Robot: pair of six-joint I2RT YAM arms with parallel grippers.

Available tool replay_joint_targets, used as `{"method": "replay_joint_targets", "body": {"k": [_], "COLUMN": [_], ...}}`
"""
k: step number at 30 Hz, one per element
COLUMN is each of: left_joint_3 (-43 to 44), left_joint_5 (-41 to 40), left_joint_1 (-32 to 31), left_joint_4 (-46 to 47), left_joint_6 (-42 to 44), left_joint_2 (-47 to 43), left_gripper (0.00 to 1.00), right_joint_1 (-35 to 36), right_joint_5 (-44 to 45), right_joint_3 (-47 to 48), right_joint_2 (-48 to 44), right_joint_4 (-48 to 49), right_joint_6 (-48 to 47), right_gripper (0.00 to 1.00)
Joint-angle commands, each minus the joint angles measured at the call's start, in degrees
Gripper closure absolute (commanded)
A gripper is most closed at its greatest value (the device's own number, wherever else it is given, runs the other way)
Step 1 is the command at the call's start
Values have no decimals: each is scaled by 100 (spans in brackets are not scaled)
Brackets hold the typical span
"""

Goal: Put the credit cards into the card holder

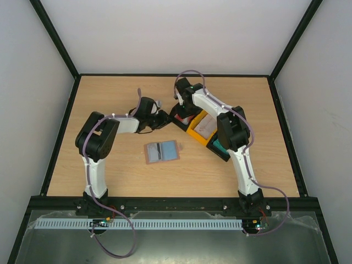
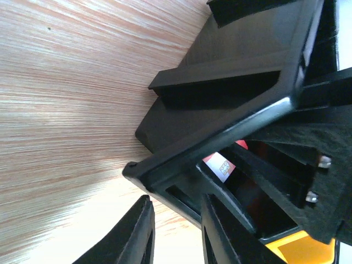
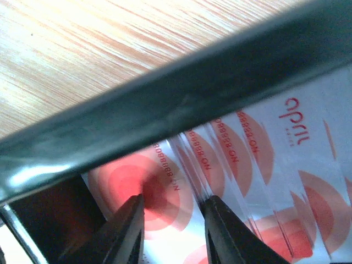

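Red-and-white credit cards (image 3: 247, 154) lie fanned in the black tray (image 2: 220, 66), with the right tool (image 3: 171, 199) narrowly open over them and the left tool (image 2: 176, 203) open at the tray corner, so picking seems in hand, and next it must pinch one card only and bring it near to the open card holder (image 1: 161, 151).

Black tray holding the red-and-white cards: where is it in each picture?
Top external: the black tray sits near the middle, up-left of the orange tray.
Left wrist: it fills the upper right.
Right wrist: only its rim, a dark slanted band across the middle.
Shared landmark: the wooden table, upper left in both wrist views.
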Motion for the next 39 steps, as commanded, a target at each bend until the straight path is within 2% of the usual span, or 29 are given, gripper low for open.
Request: {"method": "replay_joint_targets", "body": {"k": [1,7,15,28,35,39], "left_joint_3": [174,241,361,415,442,443], "left_joint_5": [-17,-81,-128,-174,-166,-183], "left_joint_1": [-38,-38,-32,-29,-29,-24], "left_joint_4": [-19,-143,-244,-350,-394,-421], "left_joint_6": [13,71,170,269,301,321], "left_joint_2": [166,252,334,383,373,346], "left_gripper": [75,76,77,77,77,77], "right_joint_1": [-10,-10,-6,131,140,140], "right_joint_5": [-390,-663,-791,-766,-1032,-1220], "right_joint_3": [153,85,-377,-588,-579,-513], "right_joint_2": [71,-134,-642,-875,-883,-900], "right_joint_4": [-410,-450,-489,-632,-702,-680], "right_joint_6": [-6,64,-2,-39,-158,-161], "right_gripper": [73,83,83,77,68,68]}}
